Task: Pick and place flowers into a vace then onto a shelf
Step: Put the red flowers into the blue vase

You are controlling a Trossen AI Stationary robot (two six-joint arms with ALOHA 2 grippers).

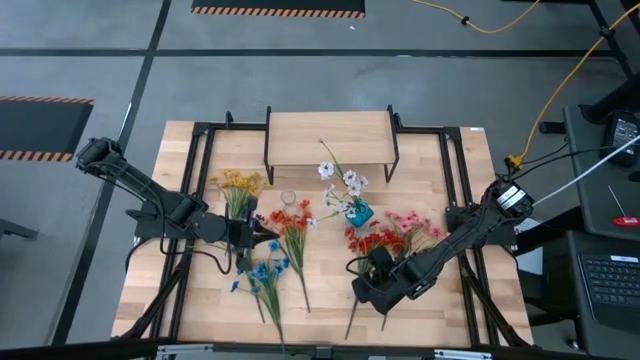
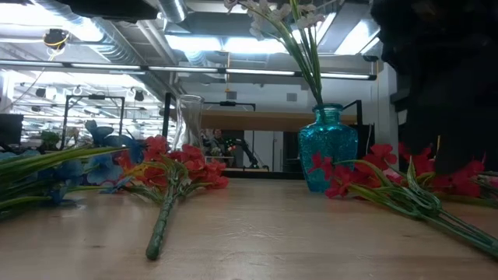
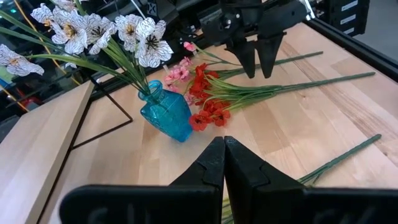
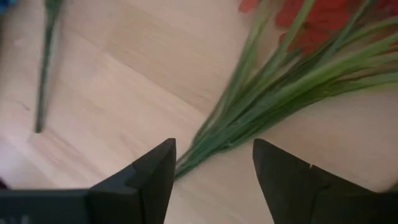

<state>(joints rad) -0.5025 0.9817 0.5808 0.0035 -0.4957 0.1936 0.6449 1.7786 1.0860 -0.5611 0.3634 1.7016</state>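
While the left gripper (image 1: 268,240) waits near table centre, just beside the orange-red spray, the high view puts the right gripper (image 1: 362,285) over the upper stems of the bunch of red artificial flowers on long green stems (image 1: 375,243). That bunch runs diagonally from its blossoms near the blue glass vase (image 1: 361,213) down toward the front edge; the right arm is plainly the nearer. The low wooden-topped shelf on black legs (image 1: 330,138) stands well behind the vase, bare.

From table height, the red bunch (image 2: 405,187) lies flat with stems trailing forward; the dark mass above it is probably the right arm. The vase (image 2: 327,148) already holds white flowers.

Across the left wrist camera, the left fingers (image 3: 211,168) meet tip to tip, empty; the right gripper (image 3: 257,55) hangs spread above the stems.

Through the right wrist camera, the right fingers (image 4: 158,171) stand apart, the green stems (image 4: 249,118) passing diagonally between and beneath them, not yet gripped.
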